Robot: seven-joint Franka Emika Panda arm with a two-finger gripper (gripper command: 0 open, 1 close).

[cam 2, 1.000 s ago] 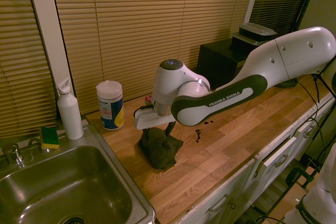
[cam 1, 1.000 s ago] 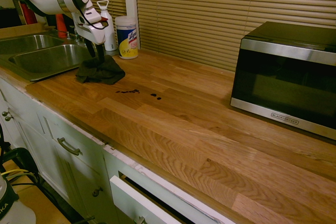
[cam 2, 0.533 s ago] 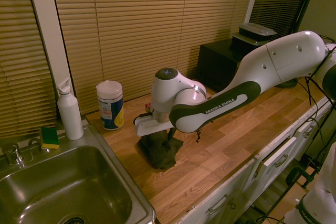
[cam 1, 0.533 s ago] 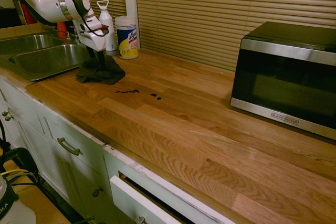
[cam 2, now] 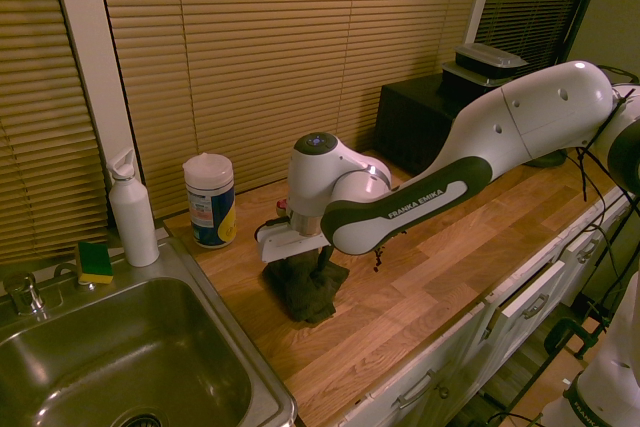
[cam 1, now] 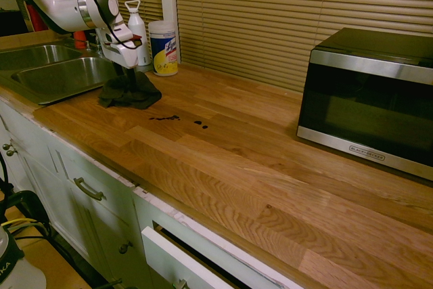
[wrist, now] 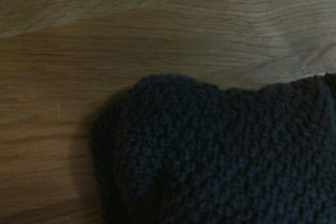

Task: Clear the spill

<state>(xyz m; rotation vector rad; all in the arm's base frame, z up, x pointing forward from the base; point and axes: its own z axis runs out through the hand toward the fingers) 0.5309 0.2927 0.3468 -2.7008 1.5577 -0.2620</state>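
Observation:
The spill (cam 1: 165, 118) is a short dark streak with two tiny drops (cam 1: 201, 124) beside it on the wooden countertop (cam 1: 257, 167). In the second exterior view only a small dark mark of the spill (cam 2: 378, 253) shows under the forearm. A crumpled dark cloth (cam 1: 130, 91) lies left of the spill, near the sink. My gripper (cam 1: 127, 74) points straight down and is pressed into the top of the cloth (cam 2: 305, 289). The wrist view is filled by the cloth's nubby weave (wrist: 220, 156) against bare wood.
A steel double sink (cam 1: 54, 76) lies just left of the cloth. A wipes canister (cam 1: 163, 47) and a white water bottle (cam 1: 137, 28) stand behind it at the blinds. A black microwave (cam 1: 369, 96) sits at the far right. A green sponge (cam 2: 95, 261) rests by the faucet.
The gripper has come down from just above the cloth onto it, and the wrist has shifted slightly. The cloth and the spill lie where they were.

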